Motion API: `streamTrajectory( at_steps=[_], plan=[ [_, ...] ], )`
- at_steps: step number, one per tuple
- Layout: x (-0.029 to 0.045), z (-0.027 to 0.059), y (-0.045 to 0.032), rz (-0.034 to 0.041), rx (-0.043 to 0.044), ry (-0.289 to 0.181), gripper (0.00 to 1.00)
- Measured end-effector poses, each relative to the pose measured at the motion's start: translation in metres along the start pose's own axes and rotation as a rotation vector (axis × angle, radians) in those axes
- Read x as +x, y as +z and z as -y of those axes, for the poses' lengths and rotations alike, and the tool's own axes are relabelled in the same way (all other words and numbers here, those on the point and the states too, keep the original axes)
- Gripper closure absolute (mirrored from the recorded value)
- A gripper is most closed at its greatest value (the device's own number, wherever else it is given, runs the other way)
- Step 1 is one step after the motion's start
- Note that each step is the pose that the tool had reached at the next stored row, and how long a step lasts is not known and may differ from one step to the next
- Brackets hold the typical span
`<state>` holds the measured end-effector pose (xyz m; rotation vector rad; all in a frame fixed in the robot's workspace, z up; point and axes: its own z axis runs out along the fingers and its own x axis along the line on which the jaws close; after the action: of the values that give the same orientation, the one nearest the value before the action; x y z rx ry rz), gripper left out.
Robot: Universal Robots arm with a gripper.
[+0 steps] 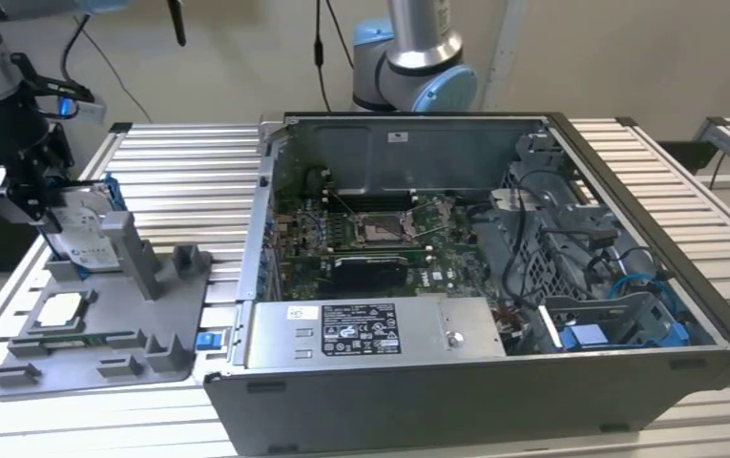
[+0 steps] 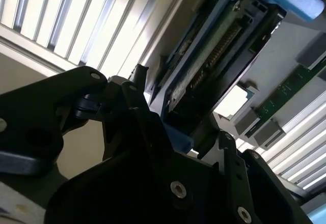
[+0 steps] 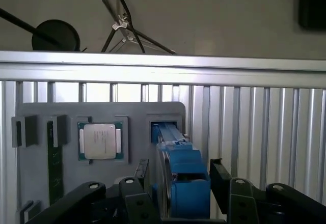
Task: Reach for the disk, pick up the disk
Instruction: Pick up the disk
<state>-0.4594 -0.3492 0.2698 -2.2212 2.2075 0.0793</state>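
Silver, blue-framed, white-labelled disk [image 1: 81, 237] stands upright on edge.

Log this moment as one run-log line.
phase: reach | claw: straddling disk | disk: upright, seated in gray holder, exterior view's left | lifted: not yet
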Motion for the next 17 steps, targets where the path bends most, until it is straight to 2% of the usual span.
streamTrajectory(
  at_steps=[11,17],
  plan=[
    [0.0003,0.0002,0.0099,-0.0003,-0.0006,0.0,0.0],
    [0.0004,0.0003,0.0115,-0.0001,-0.0002,0.0,0.0]
  ],
)
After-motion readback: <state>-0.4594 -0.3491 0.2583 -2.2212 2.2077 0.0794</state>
